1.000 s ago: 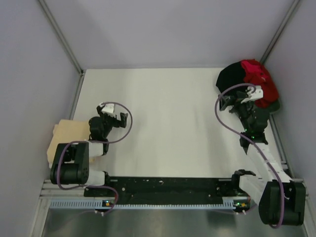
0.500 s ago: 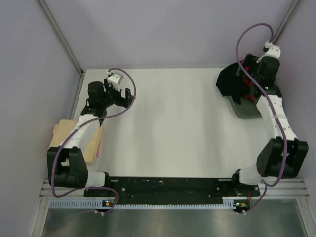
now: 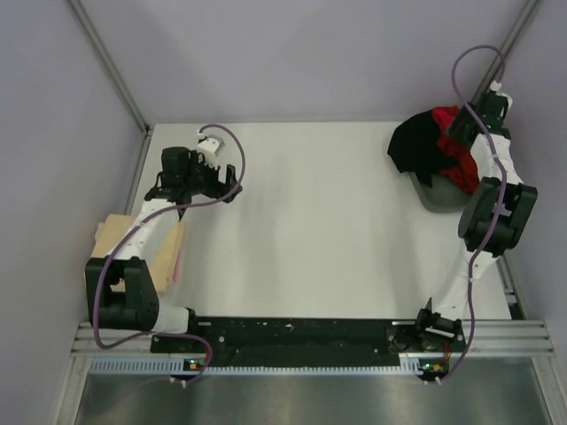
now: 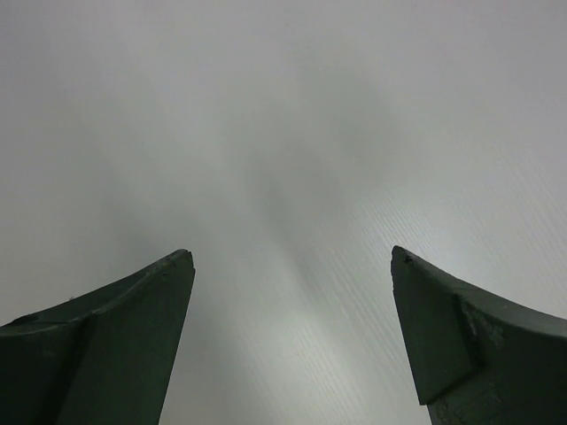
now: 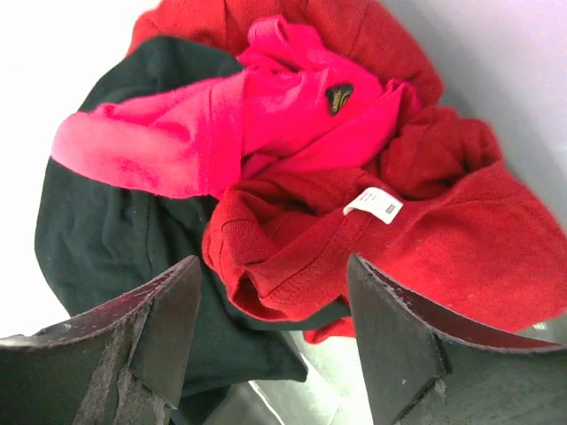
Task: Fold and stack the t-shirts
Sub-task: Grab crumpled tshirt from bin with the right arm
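A crumpled pile of t-shirts lies at the back right, partly on a grey-green tray (image 3: 437, 197). It holds a black shirt (image 3: 415, 146) (image 5: 106, 239), a bright red shirt (image 5: 221, 124) and a darker red shirt (image 3: 456, 168) (image 5: 443, 239) with a white label. My right gripper (image 3: 459, 131) (image 5: 275, 261) is open and empty, just above the darker red shirt's collar. A pale beige shirt (image 3: 133, 243) lies folded at the left edge. My left gripper (image 3: 220, 174) (image 4: 292, 257) is open and empty over bare white table.
Grey walls close in the table at the back and both sides. The right arm stretches along the right wall. The tray's bare bottom shows under the pile in the right wrist view (image 5: 310, 390).
The left arm has risen a little over the left half of the table. The right arm has swung up along the right wall, its gripper now over the shirt pile.
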Controlling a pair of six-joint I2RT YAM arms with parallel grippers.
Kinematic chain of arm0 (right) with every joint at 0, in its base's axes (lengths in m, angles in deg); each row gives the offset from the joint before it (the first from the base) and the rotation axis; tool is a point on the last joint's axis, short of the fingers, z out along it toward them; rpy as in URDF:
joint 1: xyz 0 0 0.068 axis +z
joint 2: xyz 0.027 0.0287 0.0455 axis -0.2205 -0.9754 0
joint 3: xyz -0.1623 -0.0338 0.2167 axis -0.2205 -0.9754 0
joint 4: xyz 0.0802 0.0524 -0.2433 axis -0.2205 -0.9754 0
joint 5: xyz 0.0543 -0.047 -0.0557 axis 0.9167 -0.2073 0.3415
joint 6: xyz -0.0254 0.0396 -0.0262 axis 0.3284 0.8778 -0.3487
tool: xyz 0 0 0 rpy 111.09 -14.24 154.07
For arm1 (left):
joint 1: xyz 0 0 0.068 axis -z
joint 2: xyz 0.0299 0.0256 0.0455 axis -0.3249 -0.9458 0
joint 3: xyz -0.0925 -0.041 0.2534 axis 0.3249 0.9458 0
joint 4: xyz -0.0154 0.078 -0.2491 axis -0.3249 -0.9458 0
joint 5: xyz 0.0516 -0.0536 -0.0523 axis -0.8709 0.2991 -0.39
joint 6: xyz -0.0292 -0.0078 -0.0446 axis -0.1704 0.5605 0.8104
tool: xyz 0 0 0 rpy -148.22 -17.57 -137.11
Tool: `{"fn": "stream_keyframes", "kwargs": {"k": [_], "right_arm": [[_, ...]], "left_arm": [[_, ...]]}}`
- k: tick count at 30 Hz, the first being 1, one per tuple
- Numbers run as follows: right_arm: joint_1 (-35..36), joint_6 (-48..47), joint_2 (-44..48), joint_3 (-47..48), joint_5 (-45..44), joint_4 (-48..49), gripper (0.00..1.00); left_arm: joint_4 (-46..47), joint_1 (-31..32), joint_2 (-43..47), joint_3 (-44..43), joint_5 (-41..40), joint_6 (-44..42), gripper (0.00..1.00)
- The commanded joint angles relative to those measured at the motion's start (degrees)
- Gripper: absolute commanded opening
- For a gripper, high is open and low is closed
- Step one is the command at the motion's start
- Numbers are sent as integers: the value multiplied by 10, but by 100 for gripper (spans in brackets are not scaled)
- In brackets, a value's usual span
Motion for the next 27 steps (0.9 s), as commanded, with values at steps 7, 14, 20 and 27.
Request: {"fn": "stream_keyframes", "kwargs": {"k": [7,14,20,27], "right_arm": [[-8,-6,-13,40,-29,-38,0],[-7,-64,87,29,-60,-27,0],[-6,-79,214,6,-24,9,0],[-5,-57,346,35,21,86,0]], "left_arm": [[-15,0,-1,-31,26,-9,95],[-13,0,12,-30,18,-10,95],[-9,0,45,-20,13,-13,95],[-7,0,71,-14,16,-17,96]]}}
